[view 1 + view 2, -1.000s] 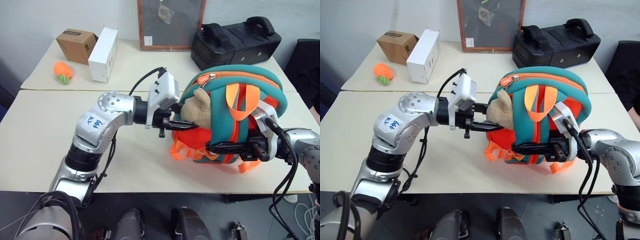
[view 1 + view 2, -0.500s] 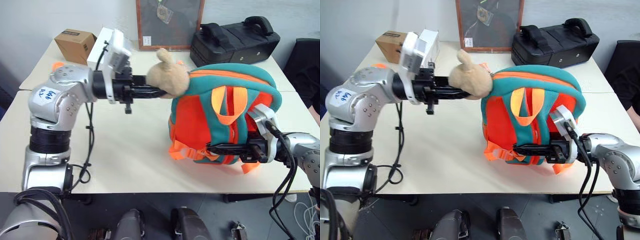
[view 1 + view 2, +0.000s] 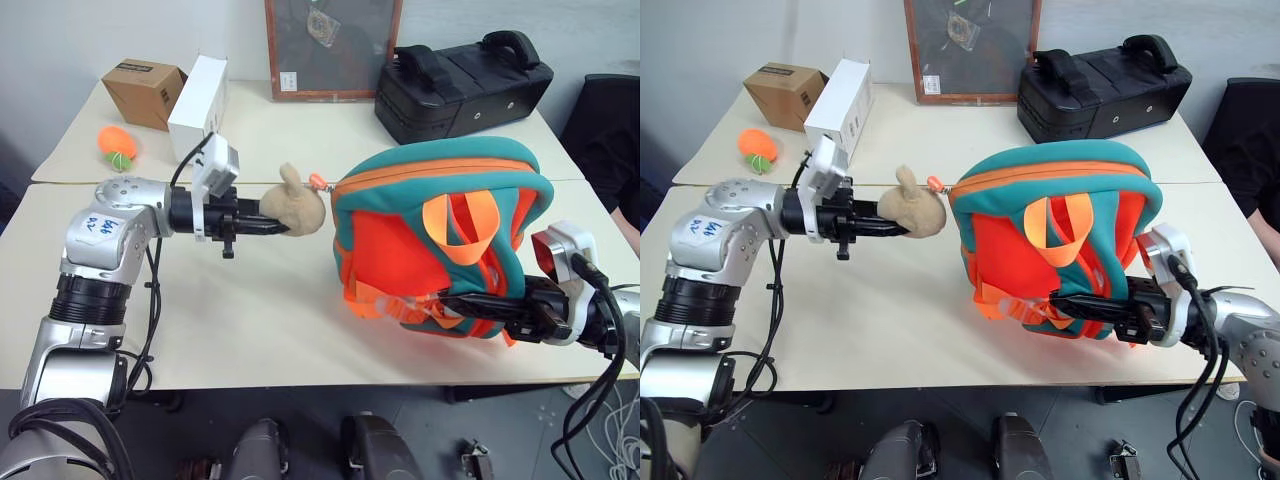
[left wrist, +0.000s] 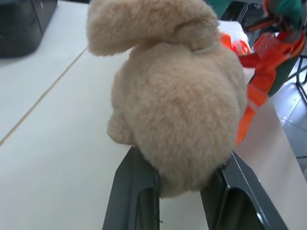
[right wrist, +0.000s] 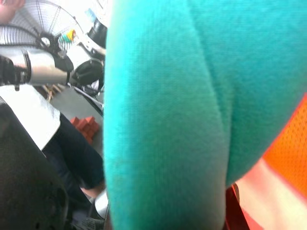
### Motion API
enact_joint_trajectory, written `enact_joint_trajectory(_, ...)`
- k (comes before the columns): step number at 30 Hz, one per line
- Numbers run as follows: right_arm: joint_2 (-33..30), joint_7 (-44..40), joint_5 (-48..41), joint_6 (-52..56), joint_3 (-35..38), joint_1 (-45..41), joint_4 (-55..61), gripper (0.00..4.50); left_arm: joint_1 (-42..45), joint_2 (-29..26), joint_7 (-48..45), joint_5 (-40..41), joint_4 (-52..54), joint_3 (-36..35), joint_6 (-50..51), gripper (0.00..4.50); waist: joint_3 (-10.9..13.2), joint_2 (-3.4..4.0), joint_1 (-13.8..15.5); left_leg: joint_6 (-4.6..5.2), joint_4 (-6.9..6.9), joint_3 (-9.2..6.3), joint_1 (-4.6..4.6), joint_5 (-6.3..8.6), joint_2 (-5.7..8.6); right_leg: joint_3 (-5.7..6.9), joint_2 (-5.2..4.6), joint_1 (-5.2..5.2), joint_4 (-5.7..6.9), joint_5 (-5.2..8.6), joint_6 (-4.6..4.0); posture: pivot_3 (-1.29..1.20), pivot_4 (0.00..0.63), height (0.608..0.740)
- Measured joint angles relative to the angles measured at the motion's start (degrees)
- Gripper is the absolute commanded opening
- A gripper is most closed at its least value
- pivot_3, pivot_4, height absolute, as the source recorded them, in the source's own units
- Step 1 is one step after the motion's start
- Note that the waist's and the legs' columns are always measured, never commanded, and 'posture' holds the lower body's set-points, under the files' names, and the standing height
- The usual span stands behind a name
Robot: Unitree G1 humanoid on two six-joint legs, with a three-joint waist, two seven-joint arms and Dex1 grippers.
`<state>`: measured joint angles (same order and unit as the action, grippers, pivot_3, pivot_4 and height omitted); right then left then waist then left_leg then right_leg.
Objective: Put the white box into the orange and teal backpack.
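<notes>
Left pincer (image 3: 272,227) pulled plush bear (image 3: 293,211) outward, clamped

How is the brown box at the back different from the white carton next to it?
The brown box is small, squat plain cardboard with a dark label on top; the white carton is taller, narrower and longer. The brown box sits turned at an angle, while the white carton runs toward the table's far edge. Both are closed and rest on the far table.

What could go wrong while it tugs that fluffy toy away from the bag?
The left claw grips only the tan plush bear, tethered by a thin orange zipper pull to the teal and orange backpack. The tether might snap, or the plush slip out. The right claw holds the backpack's teal side, so the backpack may tip.
</notes>
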<state>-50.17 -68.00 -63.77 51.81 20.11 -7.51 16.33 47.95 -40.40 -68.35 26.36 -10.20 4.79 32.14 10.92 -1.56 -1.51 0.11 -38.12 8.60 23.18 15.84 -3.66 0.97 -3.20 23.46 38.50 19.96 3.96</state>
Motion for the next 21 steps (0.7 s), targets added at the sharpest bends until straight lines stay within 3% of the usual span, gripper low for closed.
enact_joint_trajectory(6,0.23,1.14,-2.38,0.62,3.15,0.75,-1.44,0.00,4.26,-0.32,-2.12,2.28,-1.98,-0.26,4.85,0.78,0.00,0.01,-0.28,-0.01,0.07,0.02,-0.02,0.01,-0.01,-0.03,0.04,0.02,0.00,0.00,0.00,0.00,0.150,0.740)
enact_joint_trajectory(10,0.40,2.64,-5.89,1.94,4.07,0.93,-0.56,0.00,-3.65,-2.26,-4.79,-1.65,3.05,4.91,1.31,0.78,-0.06,0.10,-0.19,-0.08,0.11,0.00,-0.10,0.00,-0.05,-0.14,0.12,0.04,0.03,0.02,-0.04,0.00,0.150,0.740)
enact_joint_trajectory(15,0.57,3.55,-7.40,2.01,4.73,1.07,0.39,0.00,-6.45,2.18,-1.09,-9.47,0.73,10.13,-5.91,0.78,-0.06,0.08,0.49,0.03,-0.03,-0.08,-0.06,0.00,0.03,-0.19,0.08,-0.05,0.00,0.00,-0.01,0.00,0.150,0.740)
enact_joint_trajectory(21,1.54,3.53,-7.36,1.32,5.35,3.40,2.40,0.00,-4.27,12.64,4.83,-15.60,-7.44,12.57,-12.12,0.78,-0.06,0.08,1.43,0.09,-0.03,-0.07,0.00,0.04,0.04,-0.18,0.06,-0.02,-0.04,-0.01,0.01,0.00,0.150,0.740)
